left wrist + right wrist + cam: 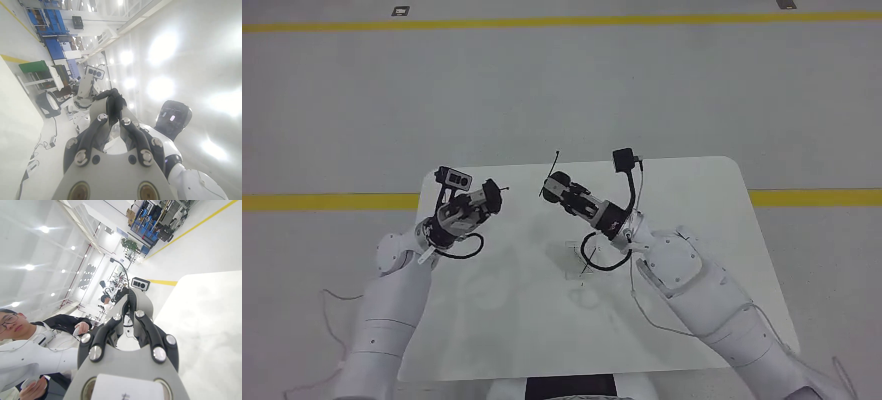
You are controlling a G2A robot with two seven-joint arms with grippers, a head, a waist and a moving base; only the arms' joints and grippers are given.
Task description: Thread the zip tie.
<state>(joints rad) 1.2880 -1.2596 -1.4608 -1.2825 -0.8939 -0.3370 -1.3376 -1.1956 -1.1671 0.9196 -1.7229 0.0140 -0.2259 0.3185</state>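
Observation:
A thin black zip tie (555, 165) stands up from my right gripper (550, 187), which is shut on its lower end above the table's far middle. In the right wrist view the zip tie (126, 273) curves away from the shut right gripper (129, 295) to a small head at its free end. My left gripper (492, 195) hangs a short way to the left of it, raised off the table, with its tips facing the right one. In the left wrist view the left gripper (114, 94) is shut, its black pads pressed together. A small dark tip pokes out of it; I cannot tell what it is.
The white table (692, 250) has rounded corners, and its far edge lies just behind both grippers. A black cable loop (590, 255) hangs from the right arm over the table's middle. Grey floor with a yellow line (322, 201) surrounds the table.

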